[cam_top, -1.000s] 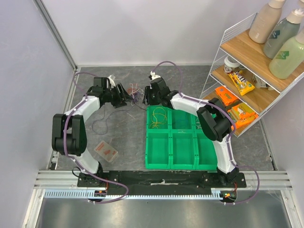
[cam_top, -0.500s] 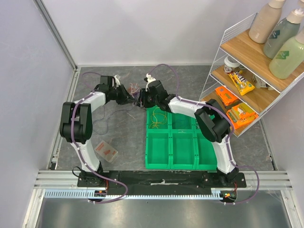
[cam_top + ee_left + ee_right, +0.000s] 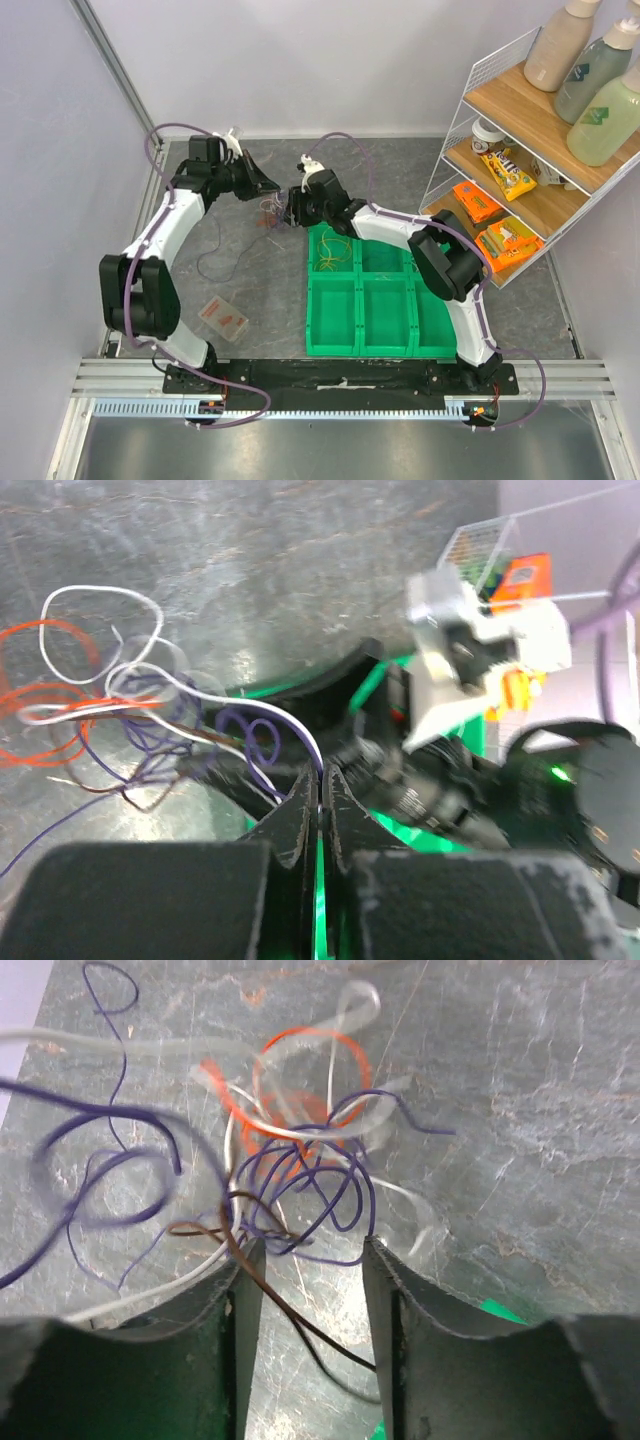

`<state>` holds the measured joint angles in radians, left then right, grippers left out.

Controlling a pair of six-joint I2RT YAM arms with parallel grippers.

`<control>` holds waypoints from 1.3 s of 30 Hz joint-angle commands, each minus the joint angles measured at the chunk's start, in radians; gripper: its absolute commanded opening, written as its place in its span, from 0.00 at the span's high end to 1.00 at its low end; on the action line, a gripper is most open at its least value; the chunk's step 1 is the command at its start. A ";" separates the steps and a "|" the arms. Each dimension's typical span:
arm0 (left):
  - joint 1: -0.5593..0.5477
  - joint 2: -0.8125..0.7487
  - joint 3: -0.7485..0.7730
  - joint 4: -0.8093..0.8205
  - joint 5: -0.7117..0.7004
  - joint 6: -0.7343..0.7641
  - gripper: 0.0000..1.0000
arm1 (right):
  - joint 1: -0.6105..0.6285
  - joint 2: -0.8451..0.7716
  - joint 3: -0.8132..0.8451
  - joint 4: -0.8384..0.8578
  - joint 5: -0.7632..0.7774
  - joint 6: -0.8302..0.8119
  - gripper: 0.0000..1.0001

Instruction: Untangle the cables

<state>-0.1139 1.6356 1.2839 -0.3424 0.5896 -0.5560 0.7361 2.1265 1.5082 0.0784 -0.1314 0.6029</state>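
Note:
The cables [image 3: 300,1140] are a tangle of thin purple, orange, white and brown wires [image 3: 271,207] on the grey table, far of the green tray [image 3: 365,320]. They lie between both grippers. My left gripper [image 3: 320,777] is shut, and a white and a purple strand of the bundle [image 3: 130,705] run into its tips. My right gripper [image 3: 308,1250] is open just short of the tangle. A purple loop and a brown wire cross the gap between its fingers [image 3: 378,1260]. From above, the left gripper [image 3: 268,187] and the right gripper [image 3: 289,208] almost meet.
One far-left tray compartment holds yellow wires [image 3: 334,250]. A small clear box [image 3: 223,318] lies near the left arm, and a thin dark wire [image 3: 205,262] trails on the table. A wire shelf [image 3: 520,150] with snacks and bottles stands at the right.
My left gripper has shut on strands of the bundle and lifted. The right gripper has slid left up to the tangle and opened slightly.

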 commanded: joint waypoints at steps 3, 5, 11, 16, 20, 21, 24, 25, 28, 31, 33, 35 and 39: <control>0.013 -0.199 0.046 -0.095 0.061 0.050 0.98 | 0.003 0.001 0.101 0.000 0.148 -0.048 0.65; 0.014 -0.264 0.077 -0.109 0.027 0.056 0.98 | -0.003 0.013 0.124 -0.028 0.193 -0.028 0.76; 0.013 -0.417 0.302 -0.165 -0.128 0.082 0.98 | -0.027 0.081 0.187 -0.074 0.204 0.037 1.00; 0.013 -0.445 0.460 -0.213 -0.250 0.094 0.98 | -0.040 0.151 0.268 -0.115 0.185 0.069 1.00; 0.013 -0.431 0.519 -0.260 -0.295 0.103 0.98 | -0.050 0.170 0.288 -0.141 0.196 0.072 0.99; 0.013 -0.428 0.522 -0.270 -0.301 0.103 0.98 | -0.053 0.176 0.299 -0.155 0.203 0.064 0.99; 0.014 -0.450 0.523 -0.279 -0.361 0.100 0.98 | -0.064 0.200 0.346 -0.227 0.243 0.025 1.00; 0.013 -0.463 0.526 -0.276 -0.396 0.100 0.98 | -0.069 0.207 0.356 -0.244 0.256 0.014 1.00; 0.013 -0.507 0.575 -0.239 -0.470 0.117 0.98 | -0.081 0.225 0.368 -0.247 0.286 -0.006 1.00; 0.013 -0.505 0.667 -0.221 -0.459 0.120 0.98 | -0.089 0.274 0.440 -0.281 0.291 -0.029 1.00; 0.013 -0.497 0.733 -0.231 -0.448 0.114 0.98 | -0.089 0.296 0.486 -0.301 0.308 -0.043 1.00; 0.014 -0.505 0.791 -0.245 -0.453 0.100 0.98 | -0.090 0.319 0.512 -0.304 0.322 -0.055 1.00; 0.014 -0.542 0.868 -0.181 -0.459 0.077 0.98 | -0.095 0.388 0.593 -0.344 0.335 -0.080 1.00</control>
<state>-0.1024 1.1389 2.0628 -0.6079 0.1555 -0.4786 0.6430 2.4554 2.0048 -0.2226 0.1593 0.5701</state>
